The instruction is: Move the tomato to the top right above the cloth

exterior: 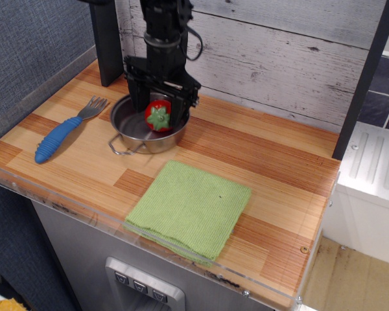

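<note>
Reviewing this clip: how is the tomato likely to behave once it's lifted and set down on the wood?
The tomato looks round and glossy, so it may slip between the claw fingers. Set on flat wood, it would probably roll. Being small, it's likely light.

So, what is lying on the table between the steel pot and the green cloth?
Nothing. In the observation.image view, only bare wooden tabletop separates the pot from the cloth; the blue fork lies off to the side.
</note>
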`<state>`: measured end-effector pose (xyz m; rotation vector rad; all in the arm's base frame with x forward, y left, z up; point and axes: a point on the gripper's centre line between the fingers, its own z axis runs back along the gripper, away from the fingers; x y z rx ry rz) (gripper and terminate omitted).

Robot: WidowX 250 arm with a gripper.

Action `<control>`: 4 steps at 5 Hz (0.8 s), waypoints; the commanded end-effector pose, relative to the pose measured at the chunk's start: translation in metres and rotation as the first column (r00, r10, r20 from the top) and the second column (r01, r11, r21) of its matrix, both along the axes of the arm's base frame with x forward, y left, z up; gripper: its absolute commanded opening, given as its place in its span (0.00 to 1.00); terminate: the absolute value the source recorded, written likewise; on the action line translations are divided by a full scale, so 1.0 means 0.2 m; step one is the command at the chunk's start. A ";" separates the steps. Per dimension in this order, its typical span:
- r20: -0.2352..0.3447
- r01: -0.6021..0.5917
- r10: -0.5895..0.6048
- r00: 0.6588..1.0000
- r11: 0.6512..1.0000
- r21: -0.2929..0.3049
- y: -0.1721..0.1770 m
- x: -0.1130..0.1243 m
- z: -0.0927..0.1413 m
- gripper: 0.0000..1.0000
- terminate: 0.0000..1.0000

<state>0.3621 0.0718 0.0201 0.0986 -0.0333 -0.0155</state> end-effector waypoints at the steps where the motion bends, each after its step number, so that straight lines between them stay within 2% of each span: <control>1: 0.026 0.000 0.000 1.000 1.000 0.012 0.01 0.02 0.03 1.00 0.00; 2: 0.083 0.004 -0.006 0.997 1.000 0.023 0.00 0.02 0.13 0.00 0.00; 3: 0.193 0.011 -0.013 0.981 1.000 0.008 -0.06 0.00 0.34 0.00 0.00; 4: 0.284 0.030 -0.023 0.959 0.999 -0.021 -0.18 -0.10 0.55 0.00 0.00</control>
